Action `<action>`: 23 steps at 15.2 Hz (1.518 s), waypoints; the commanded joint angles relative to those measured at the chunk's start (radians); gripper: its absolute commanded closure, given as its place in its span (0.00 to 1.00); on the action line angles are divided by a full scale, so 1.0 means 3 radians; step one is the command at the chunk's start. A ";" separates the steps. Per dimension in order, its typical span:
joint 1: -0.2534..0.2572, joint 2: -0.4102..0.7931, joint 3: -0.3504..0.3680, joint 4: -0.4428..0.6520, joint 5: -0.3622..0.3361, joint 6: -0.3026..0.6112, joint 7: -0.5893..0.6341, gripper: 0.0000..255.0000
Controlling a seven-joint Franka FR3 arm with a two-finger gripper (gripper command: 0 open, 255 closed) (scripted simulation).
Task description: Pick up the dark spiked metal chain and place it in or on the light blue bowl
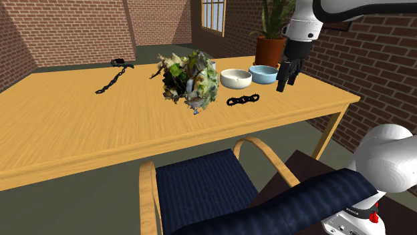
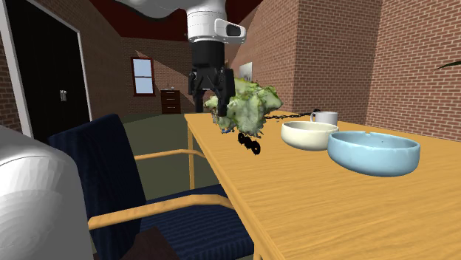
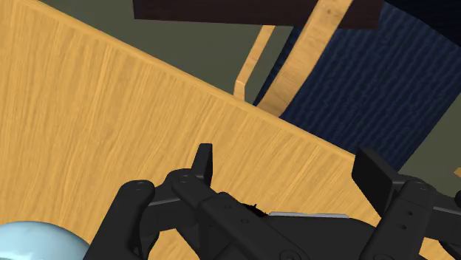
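Brick walls and a window are seen behind a long wooden table (image 1: 80,127), above which the black gripper (image 1: 286,83) is hung, its fingers spread apart with nothing between them. Just beside it stands the light blue bowl (image 1: 264,74), and next to that a white bowl (image 1: 236,79). The dark spiked chain (image 1: 242,101) is laid flat on the table in front of the white bowl, apart from the gripper and near the table's front edge, where a blue-cushioned chair (image 1: 200,187) is drawn up.

Several slips can be expected. If the chain is nudged rather than clasped, it may be pushed toward that edge and lost onto the chair. Being limp, it may hang and swing once lifted, so the white bowl could be struck or the drop made into the wrong bowl. A ragged green leafy clump (image 1: 189,79) is set near the chain and could be brushed on the way down. A longer, thinner chain (image 1: 110,83) lies well apart at the far end and might be mistaken for the target.

The target itself is seen as short, black and knobbly, with small points along its links.
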 commanded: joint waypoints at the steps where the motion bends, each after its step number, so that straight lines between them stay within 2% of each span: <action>1: 0.0000 0.0000 0.0000 0.0000 0.0000 0.0000 0.0000 0.00; 7: 0.0131 0.0787 -0.0147 0.0295 -0.0112 0.0425 -0.0567 0.00; 13: 0.0246 0.1563 -0.0222 0.0724 -0.0151 0.0714 -0.1084 0.00; 20: 0.0241 0.1602 -0.0229 0.0445 -0.0154 0.1031 -0.1084 0.00; 23: 0.0241 0.1607 -0.0229 0.0424 -0.0154 0.1057 -0.1084 0.00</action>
